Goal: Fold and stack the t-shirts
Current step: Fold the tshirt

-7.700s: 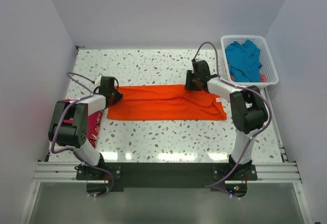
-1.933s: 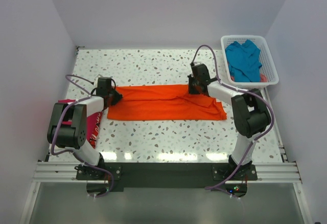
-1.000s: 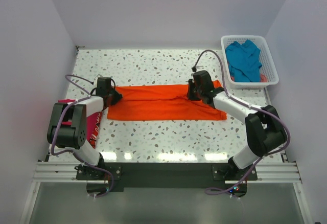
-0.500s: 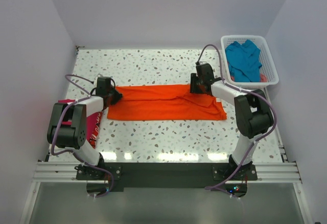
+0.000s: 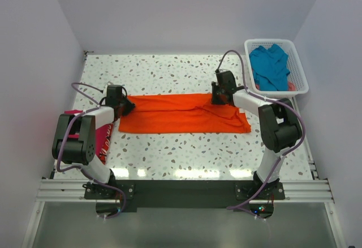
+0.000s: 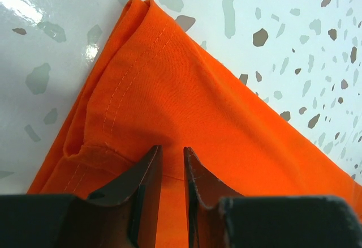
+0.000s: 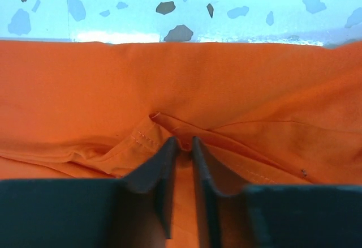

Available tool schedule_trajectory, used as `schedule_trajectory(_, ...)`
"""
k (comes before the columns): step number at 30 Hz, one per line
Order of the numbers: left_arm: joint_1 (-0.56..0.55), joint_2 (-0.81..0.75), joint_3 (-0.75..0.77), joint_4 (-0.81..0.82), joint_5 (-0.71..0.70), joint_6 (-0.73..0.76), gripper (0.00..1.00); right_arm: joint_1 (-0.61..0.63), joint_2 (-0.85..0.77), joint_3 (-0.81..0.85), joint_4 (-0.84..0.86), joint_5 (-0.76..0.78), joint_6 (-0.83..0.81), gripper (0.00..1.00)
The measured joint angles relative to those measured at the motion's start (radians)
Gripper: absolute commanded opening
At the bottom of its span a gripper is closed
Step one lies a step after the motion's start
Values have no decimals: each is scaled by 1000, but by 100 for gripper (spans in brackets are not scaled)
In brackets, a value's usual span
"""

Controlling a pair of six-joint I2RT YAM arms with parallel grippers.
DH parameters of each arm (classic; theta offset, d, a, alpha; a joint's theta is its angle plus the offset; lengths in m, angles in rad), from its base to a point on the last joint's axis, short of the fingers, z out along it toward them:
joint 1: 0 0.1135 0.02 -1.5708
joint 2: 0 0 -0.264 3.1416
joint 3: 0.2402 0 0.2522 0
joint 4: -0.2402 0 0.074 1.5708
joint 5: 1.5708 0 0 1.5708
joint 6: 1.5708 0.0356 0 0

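Note:
The orange t-shirt [image 5: 181, 114] lies in a long flat band across the middle of the table. My left gripper [image 5: 125, 105] is at its left end, jaws slightly apart over the cloth [image 6: 169, 84] in the left wrist view, with my left gripper's tips [image 6: 172, 152] low on it. My right gripper [image 5: 217, 97] is at the shirt's far edge near its right end, shut on a raised fold of orange cloth [image 7: 186, 78] at my right gripper's tips [image 7: 185, 143]. The magenta-pink t-shirt [image 5: 103, 135] lies at the table's left edge. The teal-blue t-shirt [image 5: 270, 67] is in the basket.
The white lattice basket [image 5: 301, 84] stands at the far right corner, just right of my right arm. The speckled table [image 5: 169, 72] is walled in on the left, far and right sides. Both arms' cables loop above the shirt's ends.
My right arm swung its elbow out to the right and back; its gripper has shifted slightly right along the shirt's far edge. My left gripper has not moved.

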Motion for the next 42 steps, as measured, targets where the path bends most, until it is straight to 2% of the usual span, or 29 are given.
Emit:
schedule_trajectory(3, 2, 0, 0, 0, 0, 0, 27, 0, -1, -6, 2, -2, 6, 3)
schedule_trajectory(5, 5, 0, 0, 1, 1, 0, 27, 0, -3, -18, 5, -2, 10, 0)
schedule_trajectory(12, 5, 1, 0, 10, 3, -3, 26, 0, -80, -108, 26, -16, 42, 0)
schedule_trajectory(25, 5, 1, -6, 23, 7, -3, 26, 14, -322, -288, 80, -47, 109, 0)
schedule_trajectory(38, 6, -1, -10, 22, 8, -3, 26, 206, -353, -406, 148, 20, 184, 0)
schedule_trajectory(40, 6, -3, -12, 21, 9, -3, 26, 207, -353, -430, 167, 35, 192, 3)
schedule_trajectory(42, 6, -8, -12, 22, 10, -3, 26, 204, -353, -445, 177, 45, 200, 14)
